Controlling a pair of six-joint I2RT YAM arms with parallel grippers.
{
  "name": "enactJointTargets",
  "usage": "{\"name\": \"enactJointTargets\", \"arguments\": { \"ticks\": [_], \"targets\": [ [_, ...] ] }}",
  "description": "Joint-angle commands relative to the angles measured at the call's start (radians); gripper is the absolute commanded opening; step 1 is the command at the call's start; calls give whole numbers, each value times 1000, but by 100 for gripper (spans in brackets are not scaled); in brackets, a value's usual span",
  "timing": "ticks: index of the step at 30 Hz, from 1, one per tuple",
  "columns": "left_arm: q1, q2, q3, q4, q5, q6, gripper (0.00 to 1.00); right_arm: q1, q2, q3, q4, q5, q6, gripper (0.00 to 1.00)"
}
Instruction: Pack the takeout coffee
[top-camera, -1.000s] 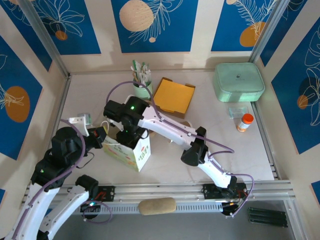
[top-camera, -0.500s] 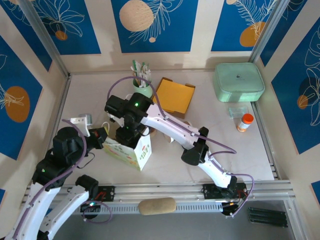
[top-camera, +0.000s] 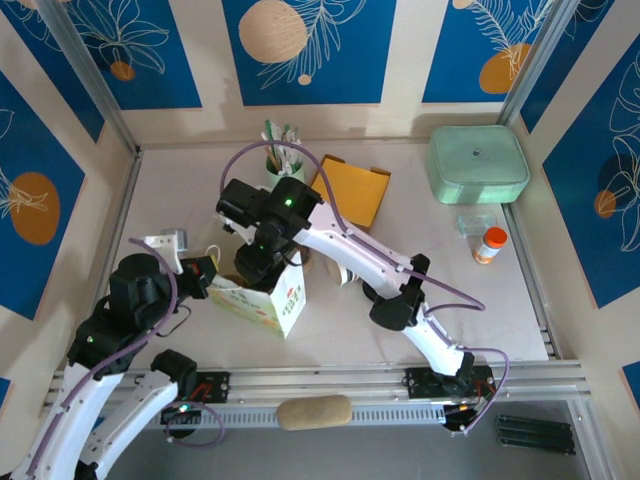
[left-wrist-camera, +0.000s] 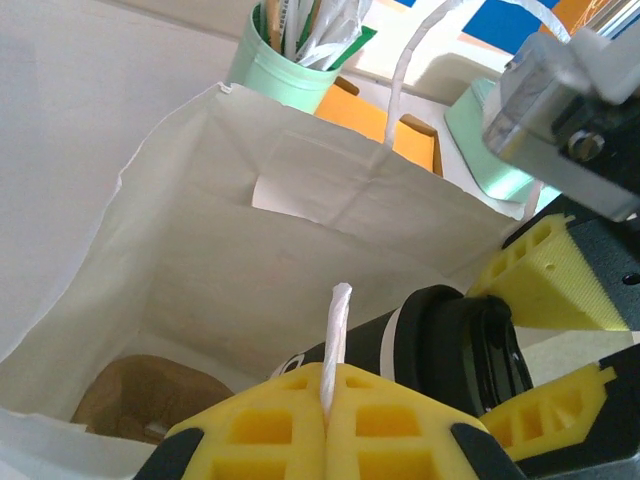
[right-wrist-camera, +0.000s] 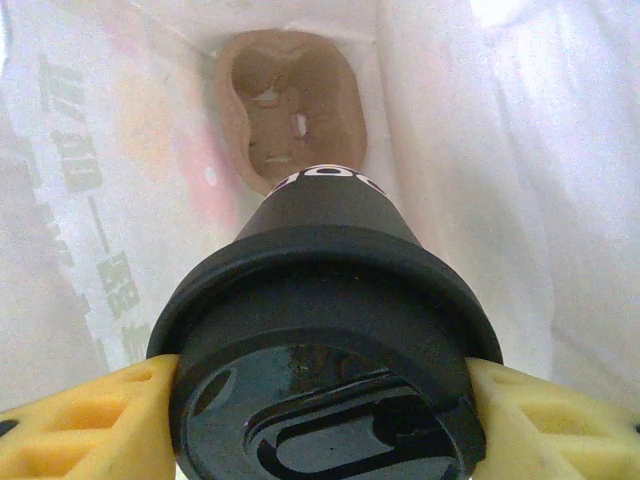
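Takeout coffee (right-wrist-camera: 325, 300), black lid on, sits partway inside the white paper bag (left-wrist-camera: 230, 230), above the brown pulp carrier (right-wrist-camera: 290, 110) at the bag's bottom, grasped at the lid by the jaws of the right gripper (right-wrist-camera: 320, 430), while the jaws of the left gripper (left-wrist-camera: 325, 420) are clenched on the bag's cord handle (left-wrist-camera: 335, 330).

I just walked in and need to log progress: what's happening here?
The left gripper is shut on the white handle of the paper bag, holding it open. The right gripper grips the lidded takeout coffee in the bag's mouth, above the pulp cup carrier on its floor. It isn't seated yet.
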Motion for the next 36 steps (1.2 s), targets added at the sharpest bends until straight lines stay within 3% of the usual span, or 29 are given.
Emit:
{"name": "enactJointTargets", "arguments": {
  "ticks": [1,36],
  "targets": [
    [7,11,-8,23,27,31,0,-12,-58,30,1,1,16,50],
    [7,14,-23,47,38,43,0,-33,-208,22,120,-39,69,49]
  ]
}}
